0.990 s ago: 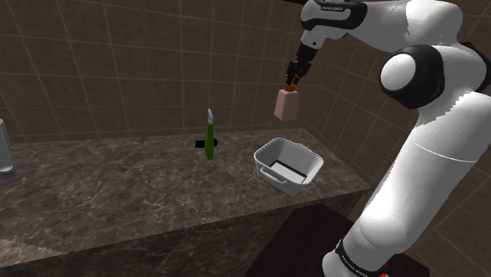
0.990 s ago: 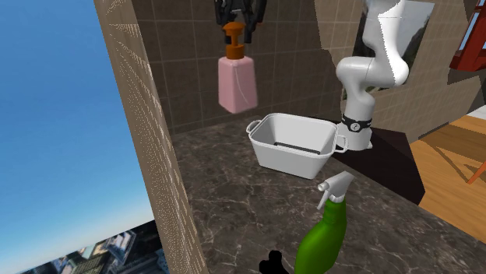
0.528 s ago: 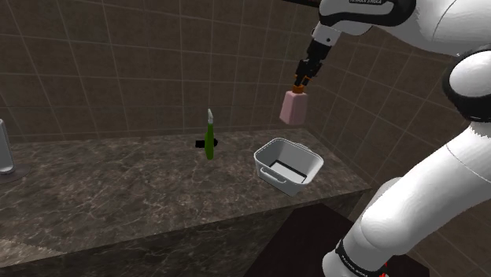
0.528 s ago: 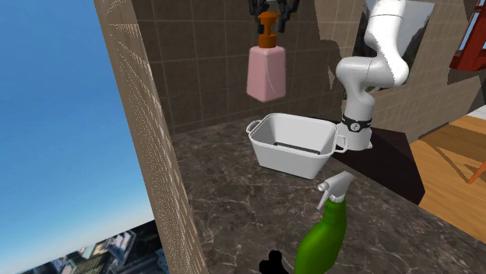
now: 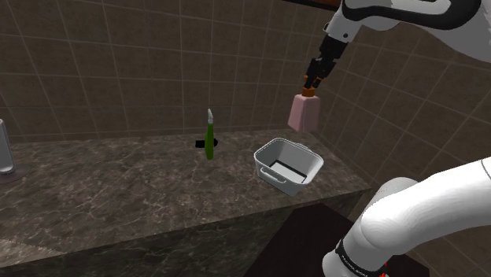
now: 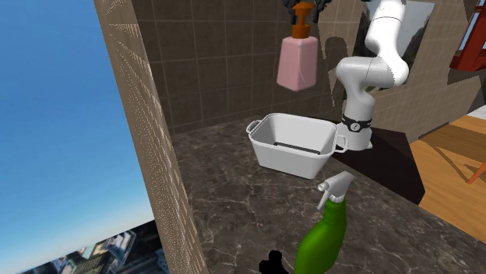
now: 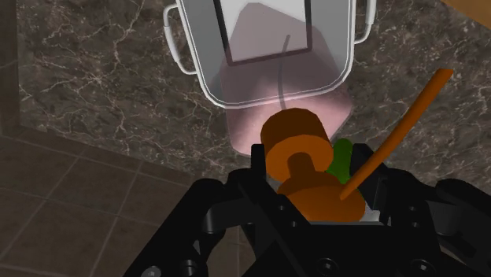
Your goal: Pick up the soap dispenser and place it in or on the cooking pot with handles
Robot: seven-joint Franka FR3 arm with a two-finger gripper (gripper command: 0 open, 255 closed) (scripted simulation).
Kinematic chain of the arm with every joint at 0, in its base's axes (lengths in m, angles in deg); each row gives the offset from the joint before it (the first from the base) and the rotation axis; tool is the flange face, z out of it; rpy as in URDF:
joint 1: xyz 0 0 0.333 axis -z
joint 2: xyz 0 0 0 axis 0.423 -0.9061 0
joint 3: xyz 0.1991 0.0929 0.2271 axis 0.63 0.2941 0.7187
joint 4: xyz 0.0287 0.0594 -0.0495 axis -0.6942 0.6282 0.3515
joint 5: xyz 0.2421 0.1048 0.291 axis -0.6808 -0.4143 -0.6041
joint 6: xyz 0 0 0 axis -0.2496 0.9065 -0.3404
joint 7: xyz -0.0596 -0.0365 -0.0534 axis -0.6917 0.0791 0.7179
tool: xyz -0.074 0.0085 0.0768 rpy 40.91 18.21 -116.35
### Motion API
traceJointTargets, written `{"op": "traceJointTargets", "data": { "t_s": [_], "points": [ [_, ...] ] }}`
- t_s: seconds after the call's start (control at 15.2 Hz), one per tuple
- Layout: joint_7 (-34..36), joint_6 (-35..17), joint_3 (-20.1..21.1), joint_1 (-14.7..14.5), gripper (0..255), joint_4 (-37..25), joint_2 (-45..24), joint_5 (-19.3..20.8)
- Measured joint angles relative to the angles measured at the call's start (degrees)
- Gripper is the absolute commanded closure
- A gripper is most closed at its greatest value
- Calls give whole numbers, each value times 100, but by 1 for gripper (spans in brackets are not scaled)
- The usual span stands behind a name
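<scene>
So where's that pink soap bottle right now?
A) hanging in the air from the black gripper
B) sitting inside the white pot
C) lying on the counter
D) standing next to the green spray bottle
A: the soap dispenser hangs clear above the white pot, its orange pump clasped by the gripper.
</scene>
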Motion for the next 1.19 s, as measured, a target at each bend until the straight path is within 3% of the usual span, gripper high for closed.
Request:
{"op": "traceJointTargets", "data": {
  "t_s": [1.19],
  "points": [
    [-10, -1253, -30, 99, 255, 1662, 405, 118]
  ]
}}
